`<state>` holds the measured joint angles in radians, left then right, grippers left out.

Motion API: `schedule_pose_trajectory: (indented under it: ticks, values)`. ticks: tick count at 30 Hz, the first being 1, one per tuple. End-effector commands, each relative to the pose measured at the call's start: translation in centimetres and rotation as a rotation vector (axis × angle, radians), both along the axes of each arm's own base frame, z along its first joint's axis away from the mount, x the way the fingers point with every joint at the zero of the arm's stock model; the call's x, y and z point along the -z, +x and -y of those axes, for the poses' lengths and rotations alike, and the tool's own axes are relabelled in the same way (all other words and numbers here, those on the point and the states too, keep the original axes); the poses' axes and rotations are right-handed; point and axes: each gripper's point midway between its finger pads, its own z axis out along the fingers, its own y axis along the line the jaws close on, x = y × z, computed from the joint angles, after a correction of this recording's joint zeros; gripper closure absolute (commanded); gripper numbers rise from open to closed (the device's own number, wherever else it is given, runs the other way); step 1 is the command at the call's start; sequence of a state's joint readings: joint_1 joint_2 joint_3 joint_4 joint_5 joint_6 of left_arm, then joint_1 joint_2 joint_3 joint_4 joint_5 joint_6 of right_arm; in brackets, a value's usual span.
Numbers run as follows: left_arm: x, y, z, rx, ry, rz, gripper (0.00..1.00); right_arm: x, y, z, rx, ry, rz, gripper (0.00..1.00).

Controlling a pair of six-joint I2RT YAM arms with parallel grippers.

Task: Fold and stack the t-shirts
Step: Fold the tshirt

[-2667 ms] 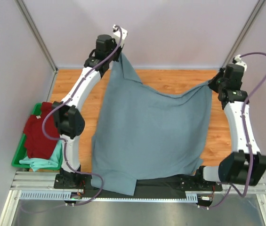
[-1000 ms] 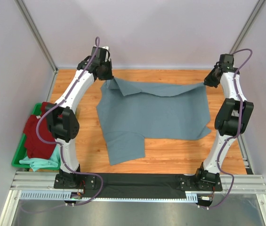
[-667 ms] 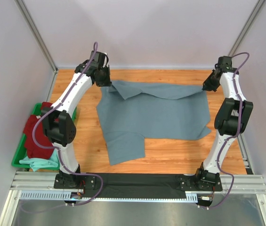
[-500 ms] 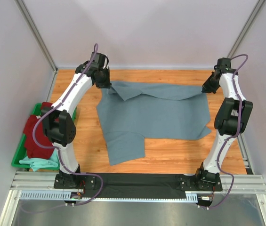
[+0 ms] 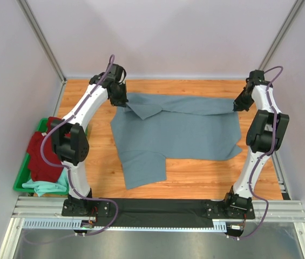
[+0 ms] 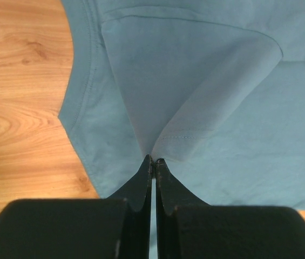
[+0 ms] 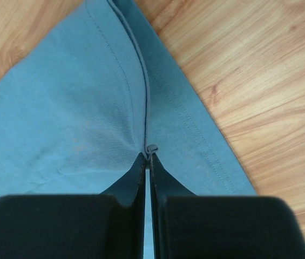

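A large slate grey-blue t-shirt lies spread on the wooden table, its far edge folded over toward me. My left gripper is shut on the shirt's far left corner; in the left wrist view the jaws pinch a raised fold of grey-blue cloth. My right gripper is shut on the far right corner, the jaws nipping a seam of the same shirt. A dark red t-shirt and a mint-green one lie bunched at the left.
A green plastic bin at the table's left edge holds the red and mint shirts. Bare wooden table shows around the grey-blue shirt. Metal frame posts and walls close in the sides and back.
Both grippers have lowered the shirt from hanging to lying flat, then drawn its far edge slightly toward me, folding it over. Both stay shut on the corners.
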<state>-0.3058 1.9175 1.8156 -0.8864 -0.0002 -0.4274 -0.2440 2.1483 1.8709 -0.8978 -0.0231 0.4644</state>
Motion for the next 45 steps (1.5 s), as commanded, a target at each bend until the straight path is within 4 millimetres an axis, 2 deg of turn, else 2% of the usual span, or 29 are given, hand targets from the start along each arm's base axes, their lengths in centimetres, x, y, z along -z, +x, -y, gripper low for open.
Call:
schedule_pose_trajectory:
  ticks: [1,4,6,8,9,10,11,12,14,15,16,17,19,20,21,22,23,24,28,29,30,31,32,33,35,37,39,43,45]
  values:
    - [1.5,-0.6,0.0,-0.015,-0.003,-0.060,1.00,-0.8,0.6,0.8,-0.004,-0.031,0.008,1.00]
    - [2.4,-0.9,-0.2,-0.024,0.012,-0.088,1.00,-0.1,0.2,1.8,0.004,-0.081,-0.027,1.00]
    - [3.4,-2.1,-0.6,-0.023,0.030,-0.143,1.00,0.8,-0.6,2.5,0.010,-0.106,-0.076,1.00]
    - [4.0,-3.0,-0.9,-0.029,0.032,-0.160,0.78,1.0,-1.4,3.0,0.012,-0.135,-0.119,0.99]
    - [4.0,-4.2,-1.2,-0.030,0.034,-0.166,0.63,0.9,-1.5,3.7,0.019,-0.168,-0.125,0.94]
    - [3.8,-4.5,-1.8,-0.042,0.052,-0.152,0.59,0.4,-1.3,3.8,0.014,-0.181,-0.108,0.91]
    - [2.1,-4.7,-2.0,-0.046,0.040,-0.101,0.56,-0.3,-0.6,4.2,0.022,-0.198,-0.072,0.83]
    - [2.3,-5.4,-2.3,-0.051,0.046,-0.100,0.53,-0.9,-0.1,4.2,0.022,-0.201,-0.048,0.78]
    - [0.3,-5.7,-3.1,-0.070,0.053,-0.030,0.47,-2.6,1.2,4.3,0.029,-0.208,0.016,0.64]
    - [0.1,-5.6,-3.3,-0.070,0.063,-0.016,0.43,-3.1,1.8,4.4,0.033,-0.202,0.042,0.60]
    - [-0.4,-5.3,-3.3,-0.061,0.056,0.004,0.42,-3.6,2.4,4.0,0.023,-0.187,0.067,0.58]
    - [-1.1,-4.0,-3.3,-0.047,0.039,0.034,0.42,-4.2,3.6,3.5,0.002,-0.161,0.115,0.51]
    - [-1.4,-2.3,-3.0,-0.019,0.012,0.052,0.43,-4.4,4.7,3.0,-0.015,-0.132,0.157,0.44]
    - [-0.2,-0.8,-3.3,-0.019,0.018,0.041,0.43,-4.1,5.3,2.5,-0.038,-0.113,0.168,0.41]
    - [-1.2,0.7,-2.8,0.000,-0.003,0.079,0.43,-4.0,5.7,2.0,-0.062,-0.085,0.183,0.40]
    - [0.2,2.3,-2.9,0.016,0.022,0.080,0.43,-3.9,6.2,1.9,-0.068,-0.080,0.196,0.38]
    - [0.7,3.3,-3.1,0.016,0.037,0.084,0.43,-3.8,6.5,1.7,-0.076,-0.072,0.203,0.35]
    - [-0.4,5.1,-3.6,0.004,0.037,0.123,0.43,-3.2,6.8,1.8,-0.076,-0.068,0.202,0.35]
    - [1.1,10.2,-5.3,-0.026,-0.015,0.154,0.46,-2.9,8.4,1.6,-0.085,-0.061,0.258,0.36]
    - [2.1,11.5,-5.0,-0.014,-0.049,0.159,0.49,-3.0,8.8,1.3,-0.099,-0.050,0.281,0.44]
    - [2.2,12.1,-4.1,0.026,-0.120,0.169,0.57,-2.6,8.9,1.0,-0.108,-0.040,0.292,0.48]
    - [1.9,13.6,-4.1,0.026,-0.173,0.221,0.60,-2.9,9.6,1.0,-0.111,-0.035,0.331,0.55]
    - [2.7,14.1,-3.8,0.038,-0.213,0.223,0.62,-2.7,9.8,0.8,-0.114,-0.021,0.336,0.73]
    - [2.8,14.4,-2.9,0.064,-0.265,0.224,0.65,-2.6,9.9,0.8,-0.111,-0.019,0.337,0.81]
    - [3.7,15.3,-2.2,0.077,-0.303,0.226,0.66,-1.8,10.1,0.6,-0.094,0.002,0.323,0.83]
    - [5.6,15.5,-1.8,0.057,-0.337,0.183,0.66,-0.6,10.1,0.5,-0.078,0.023,0.301,0.83]
    - [6.5,15.6,-1.4,0.053,-0.360,0.159,0.66,0.4,10.0,0.4,-0.072,0.032,0.283,0.84]
    - [9.7,15.6,-2.1,-0.042,-0.372,0.080,0.64,2.6,9.9,1.0,-0.049,0.020,0.252,0.85]
    - [10.5,15.9,-3.2,-0.107,-0.373,0.053,0.63,3.8,10.1,1.4,-0.036,0.010,0.235,0.86]
